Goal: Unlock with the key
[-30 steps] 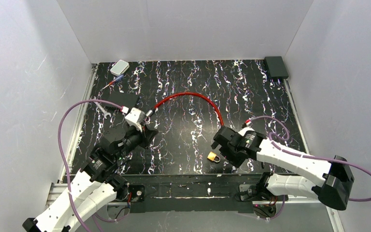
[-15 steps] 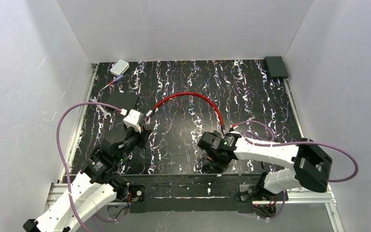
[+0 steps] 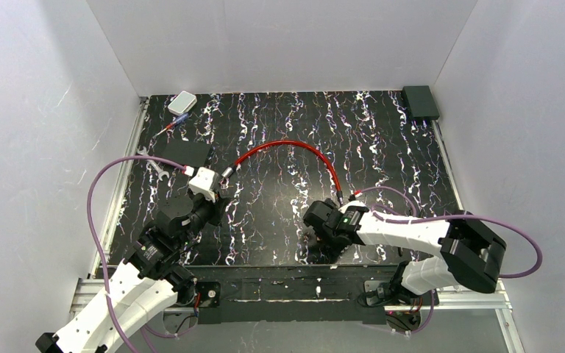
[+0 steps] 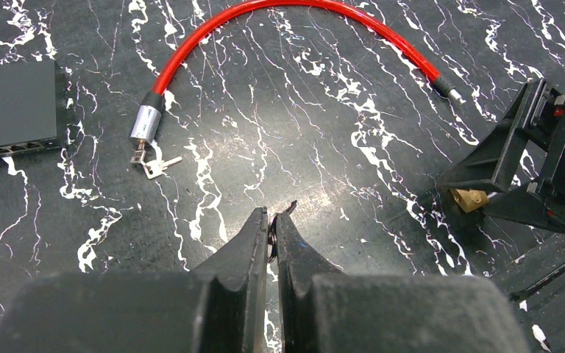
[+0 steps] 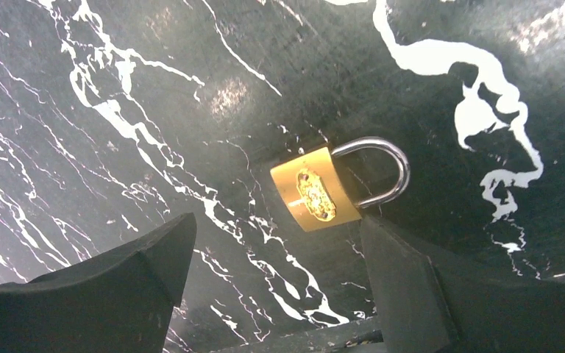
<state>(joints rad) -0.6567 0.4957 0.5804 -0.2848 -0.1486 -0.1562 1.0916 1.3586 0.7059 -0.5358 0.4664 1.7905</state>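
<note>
Straddling padlock (image 5: 316,193): right hand (image 5: 274,222) wide open | left hand (image 4: 268,215) pinching barely visible key (image 4: 271,241)

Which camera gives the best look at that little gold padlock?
Right wrist: the padlock lies whole, body and shackle, below the open right gripper. The left wrist view catches only a brass corner beside that gripper; in the top view the right arm covers it.

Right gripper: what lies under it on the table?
A brass padlock lies flat on the marbled table, between the open jaws of the right gripper. Its keyhole is not visible, and in the top view the gripper covers it.
</note>
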